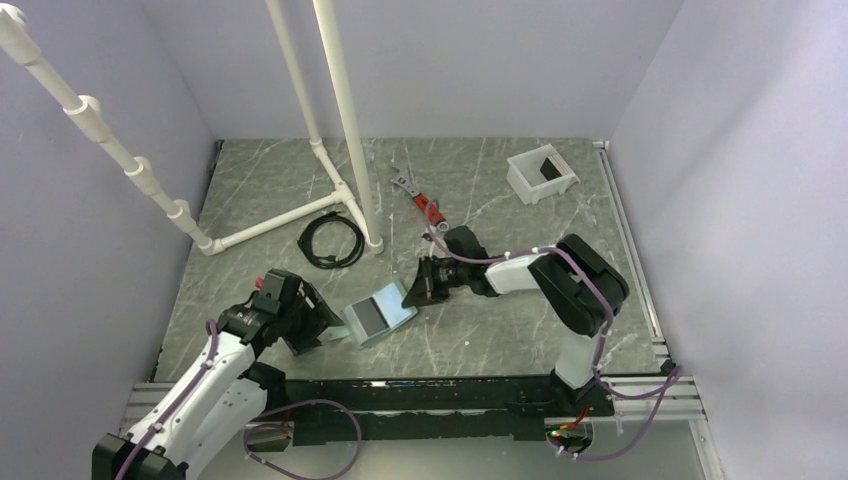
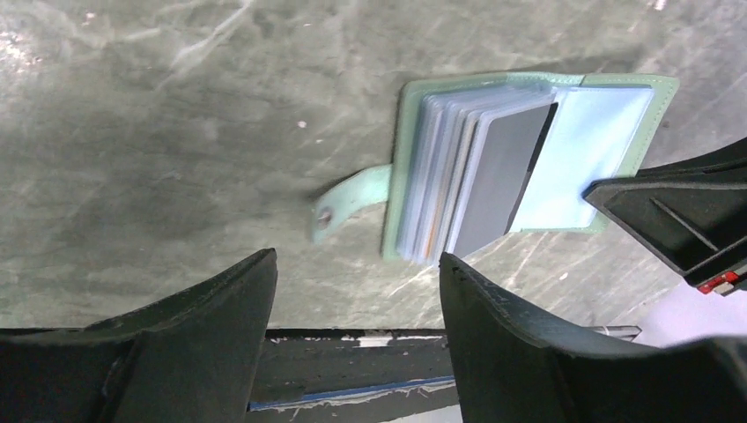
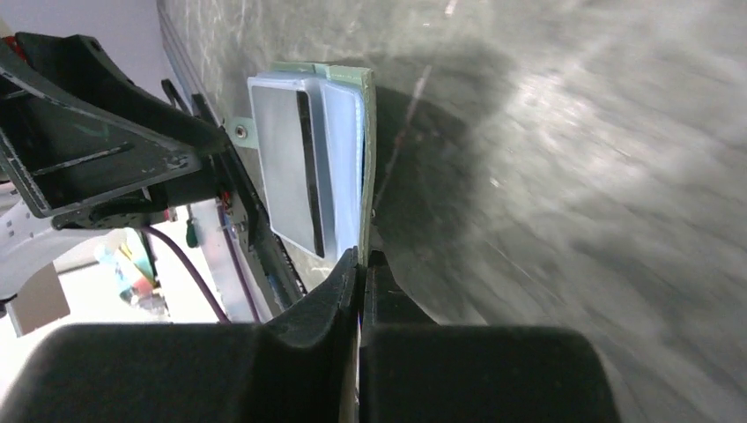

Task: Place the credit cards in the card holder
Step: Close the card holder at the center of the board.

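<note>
R gripper [image 3: 359, 263] fingers are pinched shut on the edge of the open card holder [image 2: 458, 167], prob. steadying it for loading. L gripper [image 2: 357, 262] fingers are wide apart, empty, near it. Holder lies on the table [image 2: 176, 132]. Sleeves hold a dark card [image 2: 504, 172]. Light-blue sheet [image 2: 590, 150] beside: card or sleeve, can't tell.

The mint-green card holder [image 2: 401, 167] lies open, its clear sleeves [image 2: 440, 167] fanned, a dark grey card [image 2: 502, 176] showing in one.
</note>
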Available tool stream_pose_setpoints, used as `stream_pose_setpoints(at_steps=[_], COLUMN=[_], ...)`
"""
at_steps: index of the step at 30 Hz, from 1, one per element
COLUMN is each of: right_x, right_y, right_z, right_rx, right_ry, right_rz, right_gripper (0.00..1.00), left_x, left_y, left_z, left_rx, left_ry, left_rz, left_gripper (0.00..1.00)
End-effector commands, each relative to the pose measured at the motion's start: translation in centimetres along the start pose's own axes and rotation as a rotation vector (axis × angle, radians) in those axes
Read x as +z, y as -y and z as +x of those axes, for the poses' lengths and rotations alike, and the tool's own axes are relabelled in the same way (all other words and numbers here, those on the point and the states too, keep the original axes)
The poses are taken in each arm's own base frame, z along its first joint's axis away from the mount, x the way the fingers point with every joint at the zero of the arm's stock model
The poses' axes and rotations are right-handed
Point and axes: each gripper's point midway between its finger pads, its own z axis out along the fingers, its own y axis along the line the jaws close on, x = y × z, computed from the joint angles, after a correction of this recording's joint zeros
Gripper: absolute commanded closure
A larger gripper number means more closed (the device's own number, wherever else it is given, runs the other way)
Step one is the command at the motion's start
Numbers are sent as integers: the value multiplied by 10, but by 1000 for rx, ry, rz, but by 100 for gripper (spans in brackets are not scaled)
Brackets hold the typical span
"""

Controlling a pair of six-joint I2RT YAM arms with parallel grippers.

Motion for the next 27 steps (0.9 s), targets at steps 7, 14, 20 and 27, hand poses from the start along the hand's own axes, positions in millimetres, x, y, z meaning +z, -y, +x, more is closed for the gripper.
stream_pose_setpoints(at_steps=[7, 14, 20, 27], right_x=[-82, -92, -65, -27], right_y=[24, 0, -31, -38], right_z=[-15, -18, -31, -30], right_rx=[-105, -163, -190, -186], right_ry=[155, 181, 171, 105], right_rz=[218, 217, 112, 55], right_gripper=[100, 82, 72, 68], left_x=[-1, 22, 26, 27], left_y=[51, 75, 88, 90], left_z=[-2, 5, -1, -1], left_rx=[116, 141, 145, 146], left_ry=[-50, -150, -159, -171], left_rz=[205, 289, 302, 293], left_gripper=[22, 40, 46, 47])
